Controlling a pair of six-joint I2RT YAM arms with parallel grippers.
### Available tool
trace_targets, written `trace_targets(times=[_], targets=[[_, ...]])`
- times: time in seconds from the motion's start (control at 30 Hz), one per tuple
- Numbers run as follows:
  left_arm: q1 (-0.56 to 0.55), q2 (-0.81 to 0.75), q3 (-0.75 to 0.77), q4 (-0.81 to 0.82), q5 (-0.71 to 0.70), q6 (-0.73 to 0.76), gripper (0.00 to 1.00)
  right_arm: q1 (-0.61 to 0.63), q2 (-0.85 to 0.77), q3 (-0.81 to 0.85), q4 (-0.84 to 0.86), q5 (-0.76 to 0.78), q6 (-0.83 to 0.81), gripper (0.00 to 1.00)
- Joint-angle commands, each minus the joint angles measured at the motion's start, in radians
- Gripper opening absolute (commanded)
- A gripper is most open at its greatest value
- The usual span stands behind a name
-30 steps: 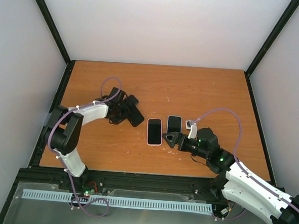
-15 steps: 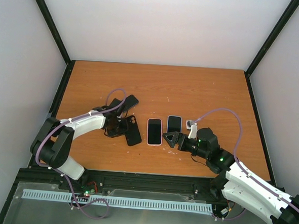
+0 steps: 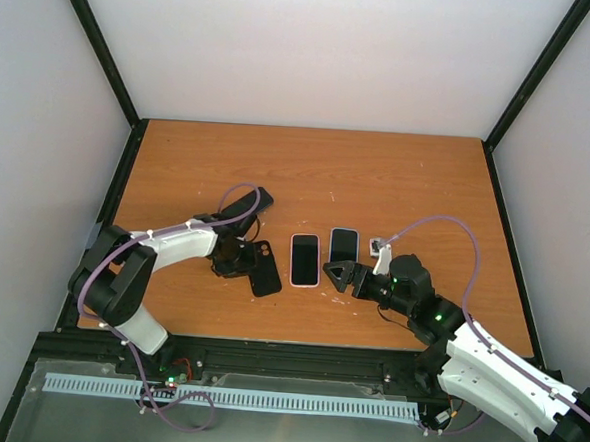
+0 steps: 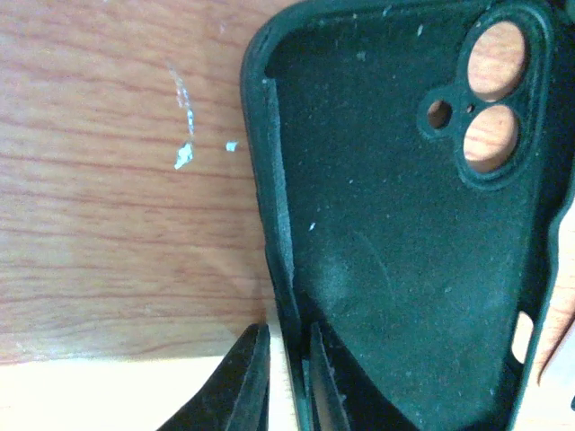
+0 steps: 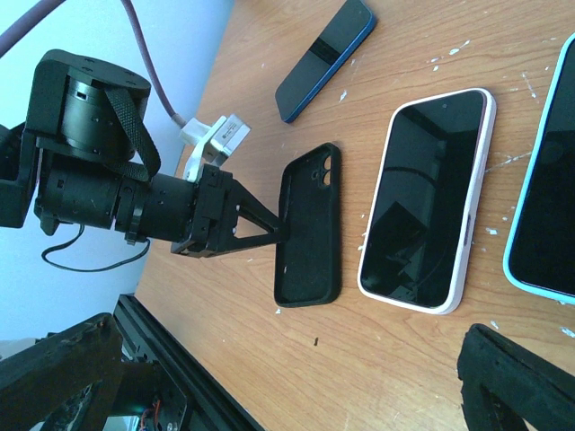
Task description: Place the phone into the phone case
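Observation:
A black phone case [image 3: 265,269] lies open side up on the table, just left of a white-edged phone [image 3: 305,259] lying screen up. My left gripper [image 3: 239,257] is opening around the case's left side wall. In the left wrist view the wall [image 4: 286,296] sits between the two fingers [image 4: 252,382], and the case's camera cutout [image 4: 490,99] is at the top right. My right gripper [image 3: 340,276] is open and empty, just right of the white-edged phone's near end. The right wrist view shows the case [image 5: 310,229] beside that phone [image 5: 427,202].
A light-blue-edged phone [image 3: 344,245] lies screen up right of the white-edged one. A dark blue phone [image 3: 248,204] lies at an angle behind the left gripper and also shows in the right wrist view [image 5: 325,56]. White flecks dot the wooden table [image 3: 398,177].
My left gripper has dragged the black case nearer, from beside the dark blue phone to just left of the white-edged phone. The right arm has barely moved.

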Motion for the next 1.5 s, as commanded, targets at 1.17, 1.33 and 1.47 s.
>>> trace_targets(times=[1.17, 1.33, 1.47], targets=[[0.354, 0.215, 0.567, 0.074, -0.04, 0.515, 1.0, -0.001, -0.067, -0.005, -0.054, 0.048, -0.014, 1.0], [0.373, 0.304, 0.609, 0.094, -0.02, 0.559, 0.99, -0.001, -0.077, 0.008, -0.075, 0.058, -0.014, 1.0], [0.373, 0.359, 0.605, 0.111, 0.0, 0.586, 1.0, -0.002, -0.091, 0.005, -0.081, 0.063, -0.007, 1.0]])
